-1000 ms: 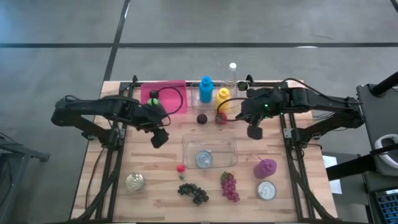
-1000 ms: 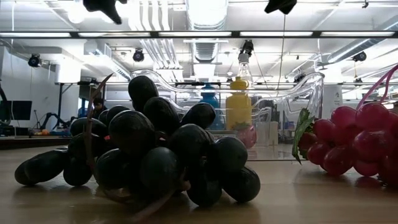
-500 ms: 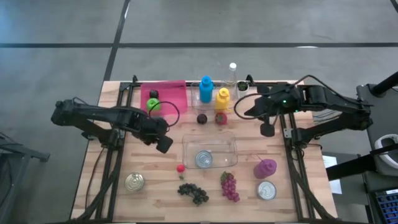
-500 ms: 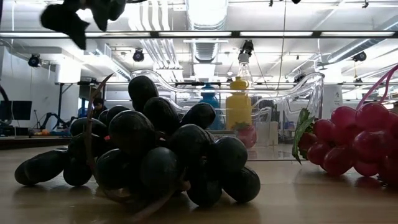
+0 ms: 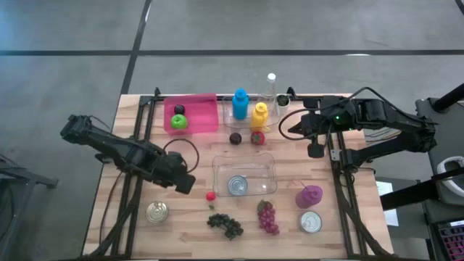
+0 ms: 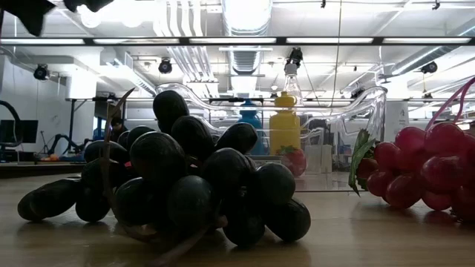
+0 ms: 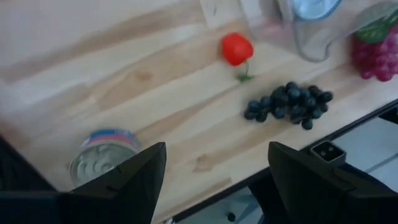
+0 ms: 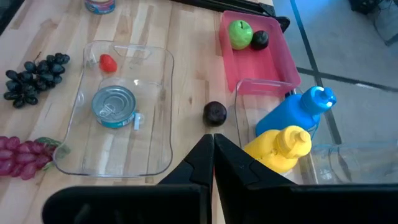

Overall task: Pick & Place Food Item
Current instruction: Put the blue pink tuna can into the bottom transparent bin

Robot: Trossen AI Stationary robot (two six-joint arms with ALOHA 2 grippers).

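A small red fruit (image 5: pixel 211 195) (image 7: pixel 237 48) lies on the wooden table, just off the near left corner of a clear tray (image 5: pixel 217 168). A black grape bunch (image 5: pixel 225 225) (image 7: pixel 287 104) and a red grape bunch (image 5: pixel 267 216) lie near the front edge. My left gripper (image 5: pixel 186 183) (image 7: pixel 217 186) hangs open above the table, to the left of the red fruit and pointing steeply down, with nothing between its fingers. My right gripper (image 5: pixel 314 148) (image 8: pixel 212 155) hovers shut and empty at the right, beyond the clear tray.
The clear tray holds a can (image 5: pixel 238 185). Two more cans (image 5: pixel 156 212) (image 5: pixel 311 221) and a purple object (image 5: pixel 309 194) stand near the front. A plum (image 5: pixel 235 138), a strawberry (image 5: pixel 257 138), bottles (image 5: pixel 240 104) and a pink tray (image 5: pixel 205 105) with an apple (image 5: pixel 179 122) sit farther back.
My left gripper has gone toward the table's near edge and sunk, rolling about its own axis; it has stayed open. My right gripper has drawn back a little toward the table's right edge and has stayed shut.
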